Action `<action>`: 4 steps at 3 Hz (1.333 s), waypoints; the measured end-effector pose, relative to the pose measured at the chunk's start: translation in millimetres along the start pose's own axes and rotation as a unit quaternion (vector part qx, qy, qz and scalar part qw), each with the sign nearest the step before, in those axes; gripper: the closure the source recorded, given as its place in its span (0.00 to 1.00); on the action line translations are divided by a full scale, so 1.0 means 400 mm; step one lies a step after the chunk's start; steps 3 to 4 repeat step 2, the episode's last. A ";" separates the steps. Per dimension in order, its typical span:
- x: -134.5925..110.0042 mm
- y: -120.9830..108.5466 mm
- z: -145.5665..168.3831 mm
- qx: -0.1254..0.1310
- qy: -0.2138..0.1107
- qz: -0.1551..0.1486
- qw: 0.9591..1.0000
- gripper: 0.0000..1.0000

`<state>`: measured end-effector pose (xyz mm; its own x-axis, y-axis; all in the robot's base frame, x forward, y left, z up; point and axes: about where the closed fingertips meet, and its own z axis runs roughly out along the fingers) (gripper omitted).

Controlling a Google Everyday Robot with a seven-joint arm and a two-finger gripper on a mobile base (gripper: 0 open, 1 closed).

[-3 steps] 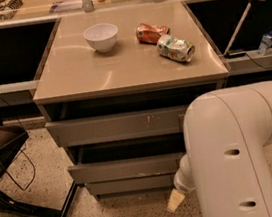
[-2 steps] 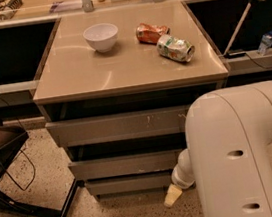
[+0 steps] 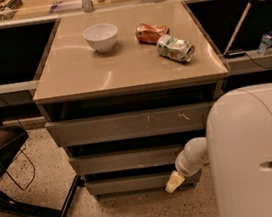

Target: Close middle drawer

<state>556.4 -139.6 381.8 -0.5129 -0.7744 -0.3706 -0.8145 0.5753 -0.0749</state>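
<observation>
Middle drawer (image 3: 125,160): seen low in the centre of the frame, second of three fronts in the cabinet (image 3: 48,92). A plain grey-beige front without a handle is noted, with a dark gap above it. It sits slightly back from the scratched top drawer (image 3: 128,125) and slightly back from the bottom drawer (image 3: 126,184).

Arm (image 3: 259,159): a large white housing fills the lower right of the frame. A rounded white link (image 3: 193,155) is extended from it down and to the left. The link is ended by the cream-tipped gripper (image 3: 175,181), which is held at the right end of the middle front's lower edge, over the bottom front. Contact cannot be confirmed. Whether the gripper is parted or closed cannot be told.

Labels: a green-and-white can (image 3: 175,48) is laid on its side on the cabinet top, just beside an orange-brown packet (image 3: 151,31). No writing can be read on either. A white bowl (image 3: 100,36) is set to their left.
</observation>
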 end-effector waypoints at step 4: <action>0.010 -0.044 -0.039 0.016 -0.016 0.007 1.000 0.00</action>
